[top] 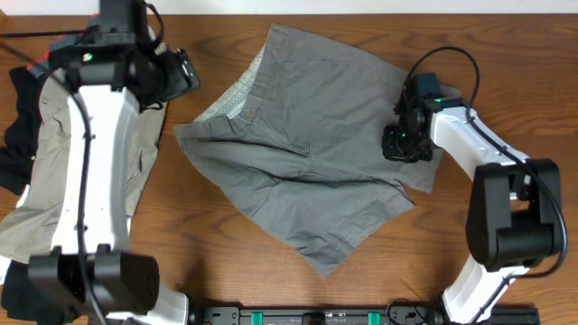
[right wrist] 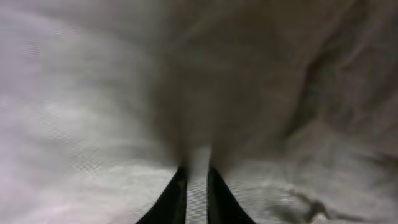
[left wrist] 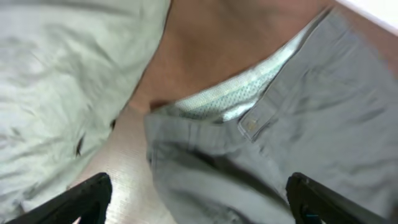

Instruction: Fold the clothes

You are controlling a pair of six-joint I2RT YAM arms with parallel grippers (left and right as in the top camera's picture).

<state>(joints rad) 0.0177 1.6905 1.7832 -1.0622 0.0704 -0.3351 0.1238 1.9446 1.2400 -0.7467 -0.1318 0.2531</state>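
Observation:
Dark grey shorts (top: 307, 153) lie spread across the middle of the table, with the pale patterned waistband lining (top: 237, 90) showing at the upper left. My right gripper (top: 408, 144) is down on the shorts' right edge; in the right wrist view its jaws (right wrist: 198, 186) are shut on a narrow fold of the grey cloth. My left gripper (top: 181, 74) hovers open just left of the waistband; in the left wrist view its fingers (left wrist: 199, 199) straddle the waistband corner (left wrist: 205, 134) without touching it. A button (left wrist: 251, 124) shows there.
Khaki-beige shorts (top: 54, 171) lie at the left under my left arm, also in the left wrist view (left wrist: 68, 74). A black garment (top: 16, 135) lies at the far left edge. Bare wooden table (top: 199, 244) shows in front.

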